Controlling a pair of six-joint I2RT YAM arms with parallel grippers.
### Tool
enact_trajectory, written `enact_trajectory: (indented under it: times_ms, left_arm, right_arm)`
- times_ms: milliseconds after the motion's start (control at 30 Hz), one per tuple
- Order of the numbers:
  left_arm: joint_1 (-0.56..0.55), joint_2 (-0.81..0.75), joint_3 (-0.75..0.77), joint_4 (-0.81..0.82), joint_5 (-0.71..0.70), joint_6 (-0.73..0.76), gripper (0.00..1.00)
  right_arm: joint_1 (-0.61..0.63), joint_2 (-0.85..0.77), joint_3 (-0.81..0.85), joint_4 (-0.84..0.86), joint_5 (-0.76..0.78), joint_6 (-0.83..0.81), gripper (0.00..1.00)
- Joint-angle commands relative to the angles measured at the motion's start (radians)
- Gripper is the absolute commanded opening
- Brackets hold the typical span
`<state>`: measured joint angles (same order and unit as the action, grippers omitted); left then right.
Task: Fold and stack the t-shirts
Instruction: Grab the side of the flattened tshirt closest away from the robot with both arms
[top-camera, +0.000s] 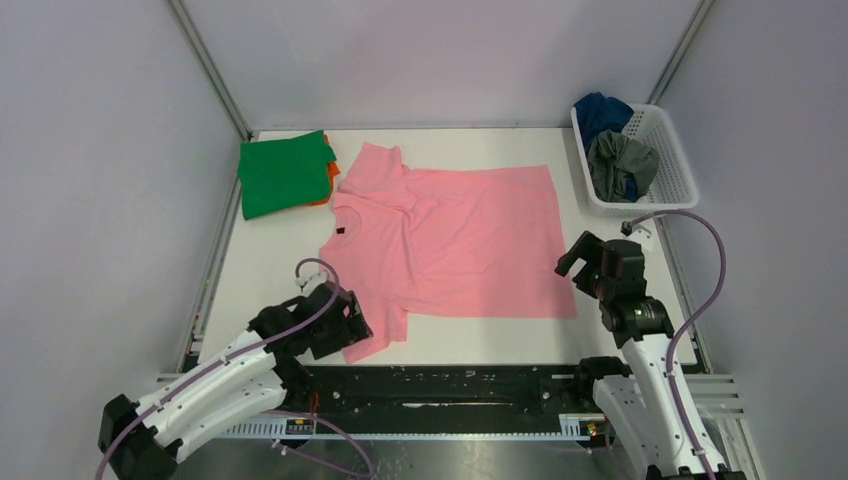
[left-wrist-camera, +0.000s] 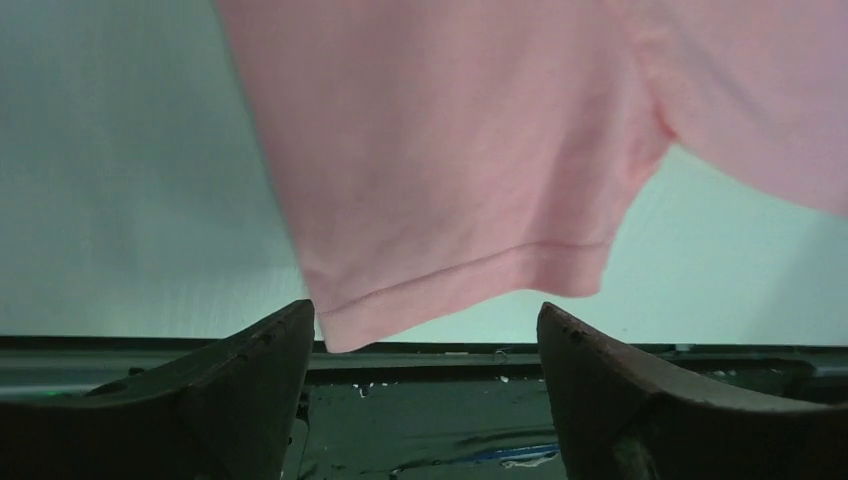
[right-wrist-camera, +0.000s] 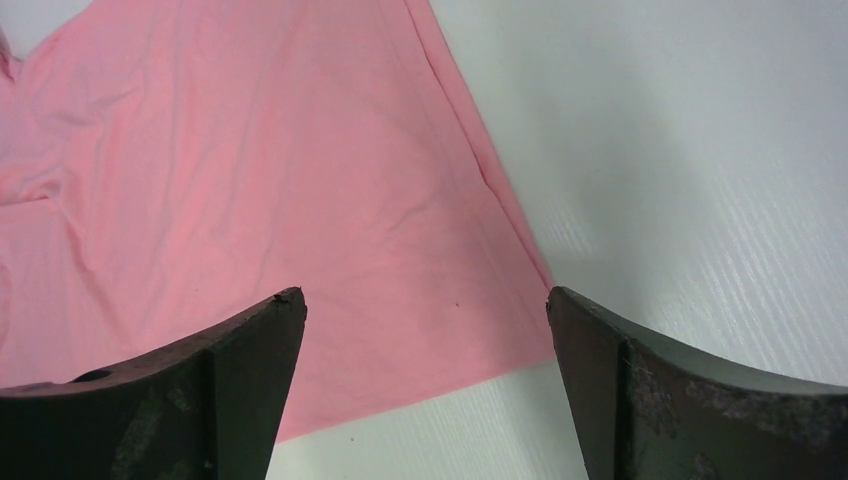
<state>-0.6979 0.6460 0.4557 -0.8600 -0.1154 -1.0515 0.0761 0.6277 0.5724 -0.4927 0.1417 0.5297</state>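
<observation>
The light pink t-shirt (top-camera: 450, 240) lies spread flat on the white table (top-camera: 265, 270), collar to the left. My left gripper (top-camera: 357, 325) is at its near sleeve. In the left wrist view the sleeve hem (left-wrist-camera: 450, 285) hangs just ahead of the open left gripper (left-wrist-camera: 425, 322), by the left finger, not pinched. My right gripper (top-camera: 575, 262) hovers open over the shirt's near right hem corner (right-wrist-camera: 500, 340), with the right gripper (right-wrist-camera: 425, 300) holding nothing. A folded bright green t-shirt (top-camera: 285, 175) rests on an orange one (top-camera: 331, 170) at the back left.
A white lattice basket (top-camera: 668, 170) at the back right holds a dark blue t-shirt (top-camera: 600, 110) and a grey one (top-camera: 622, 165). A black rail (top-camera: 450, 385) runs along the table's near edge. Grey walls close in both sides and the back.
</observation>
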Motion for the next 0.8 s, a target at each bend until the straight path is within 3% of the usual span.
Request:
enact_trajectory:
  times_ms: [0, 300, 433, 500, 600, 633, 767]
  left_arm:
    - [-0.103, 0.112, -0.018, 0.002, -0.105, -0.233, 0.80]
    - [-0.177, 0.244, -0.038, 0.040, -0.126, -0.304, 0.53]
    - [-0.195, 0.271, -0.051, 0.059, -0.105, -0.334, 0.51]
    - [-0.198, 0.302, -0.061, 0.085, -0.084, -0.332, 0.41]
    - [-0.200, 0.341, -0.050, 0.102, -0.066, -0.319, 0.04]
    - [-0.202, 0.344, -0.035, 0.091, -0.071, -0.316, 0.00]
    - [-0.217, 0.310, 0.022, 0.013, -0.099, -0.304, 0.00]
  right_arm:
    - [0.002, 0.051, 0.021, -0.015, 0.026, 0.000, 1.00]
    - [0.002, 0.115, 0.023, -0.018, 0.052, -0.005, 1.00]
    - [0.003, 0.135, 0.024, -0.018, 0.074, -0.010, 1.00]
    - [0.003, 0.146, 0.026, -0.017, 0.081, -0.010, 1.00]
    - [0.002, 0.164, 0.028, -0.018, 0.094, -0.001, 0.99]
    - [0.002, 0.171, 0.028, -0.019, 0.094, 0.007, 0.99]
    - [0.003, 0.196, 0.034, -0.055, 0.046, 0.041, 0.99]
